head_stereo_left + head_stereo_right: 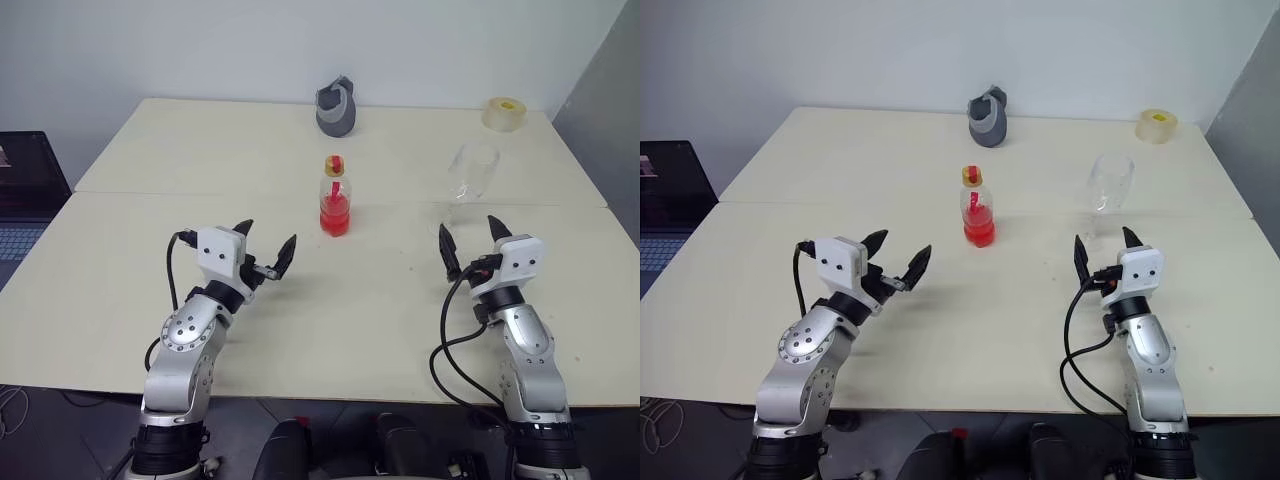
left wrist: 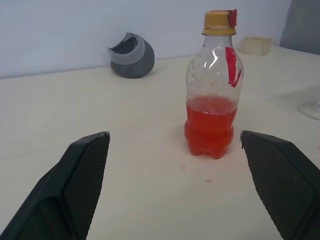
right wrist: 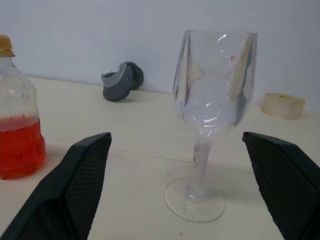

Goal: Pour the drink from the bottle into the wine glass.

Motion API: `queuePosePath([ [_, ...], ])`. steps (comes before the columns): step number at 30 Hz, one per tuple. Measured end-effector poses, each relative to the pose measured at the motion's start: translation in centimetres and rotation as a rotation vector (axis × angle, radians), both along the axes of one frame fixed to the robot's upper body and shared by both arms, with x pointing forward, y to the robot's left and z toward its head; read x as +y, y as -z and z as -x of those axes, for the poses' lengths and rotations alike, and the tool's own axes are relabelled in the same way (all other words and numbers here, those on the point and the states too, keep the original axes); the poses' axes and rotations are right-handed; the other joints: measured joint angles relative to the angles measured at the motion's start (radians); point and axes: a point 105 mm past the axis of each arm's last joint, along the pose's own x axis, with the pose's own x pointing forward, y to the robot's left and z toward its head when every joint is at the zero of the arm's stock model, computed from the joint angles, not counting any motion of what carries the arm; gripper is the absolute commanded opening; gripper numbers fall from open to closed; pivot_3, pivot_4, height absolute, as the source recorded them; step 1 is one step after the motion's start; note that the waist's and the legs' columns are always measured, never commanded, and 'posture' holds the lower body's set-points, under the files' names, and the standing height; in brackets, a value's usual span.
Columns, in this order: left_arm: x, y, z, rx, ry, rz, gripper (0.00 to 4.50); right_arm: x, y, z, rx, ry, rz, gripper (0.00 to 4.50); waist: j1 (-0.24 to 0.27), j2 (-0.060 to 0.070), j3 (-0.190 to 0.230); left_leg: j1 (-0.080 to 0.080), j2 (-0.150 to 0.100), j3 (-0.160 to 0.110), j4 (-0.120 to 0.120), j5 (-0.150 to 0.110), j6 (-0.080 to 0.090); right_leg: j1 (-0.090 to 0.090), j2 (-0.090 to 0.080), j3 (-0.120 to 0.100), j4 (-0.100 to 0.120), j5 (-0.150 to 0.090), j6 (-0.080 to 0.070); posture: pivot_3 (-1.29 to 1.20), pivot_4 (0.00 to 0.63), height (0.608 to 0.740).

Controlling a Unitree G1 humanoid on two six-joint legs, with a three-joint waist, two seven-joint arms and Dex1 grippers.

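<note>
1. The left tool (image 1: 268, 249) hovers well above the cream counter (image 1: 120, 300) near its front edge, arm bent up from below, its two black fingers spread wide and aimed toward the counter's middle, holding nothing.
2. The right tool (image 1: 471, 241) is raised near the front edge on the right side, fingers pointing up and away, also spread wide and empty.
3. The small clear plastic bottle (image 1: 335, 196) with a yellowish cap and red-marked label stands upright at the counter's middle, about a third full of the translucent red-orange drink (image 2: 210, 125).
4. The clear stemmed wine glass (image 3: 212, 102) stands upright, empty, toward the right edge, just beyond the right tool; from the head views its foot is hard to make out.
5. Near the far edge sits a grey rounded object (image 1: 337, 108); a roll of pale tape (image 1: 505, 112) lies by the far right corner.
6. A laptop (image 1: 25, 195) beyond the left edge is cut off.
</note>
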Motion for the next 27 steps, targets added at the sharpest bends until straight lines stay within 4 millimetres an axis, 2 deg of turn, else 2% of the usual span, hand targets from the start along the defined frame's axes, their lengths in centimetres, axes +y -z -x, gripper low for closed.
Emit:
queuePosePath([
  [9,-0.2,-0.3,0.0,-0.014,0.012,-0.001,4.49,0.1,0.0,0.0,0.000,-0.005,0.001,4.50,0.000,0.000,0.000,0.000,0.000,0.000,0.000,0.000,0.000,0.000,0.000,0.000,0.000,0.000,0.000,0.00,0.150,0.740],
  [16,-0.3,0.6,0.1,0.053,0.044,-0.012,4.49,0.2,0.0,0.0,0.001,-0.015,0.004,4.50,0.000,0.000,0.000,0.000,0.000,0.000,0.000,0.000,0.000,0.000,0.000,0.000,0.000,0.000,0.000,0.00,0.150,0.740],
  [23,-0.9,-1.1,0.0,-0.024,0.111,0.015,4.49,0.4,0.1,0.0,0.001,-0.022,0.006,4.50,0.000,0.000,0.000,0.000,0.000,0.000,0.000,0.000,0.000,0.000,0.000,0.000,0.000,0.000,0.000,0.00,0.150,0.740],
  [27,-0.4,-1.1,-0.7,-0.030,0.100,0.015,4.49,0.4,0.2,0.1,0.004,-0.026,0.007,4.50,0.000,0.000,0.000,0.000,0.000,0.000,0.000,0.000,0.000,0.000,0.000,0.000,0.000,0.000,0.000,0.00,0.150,0.740],
])
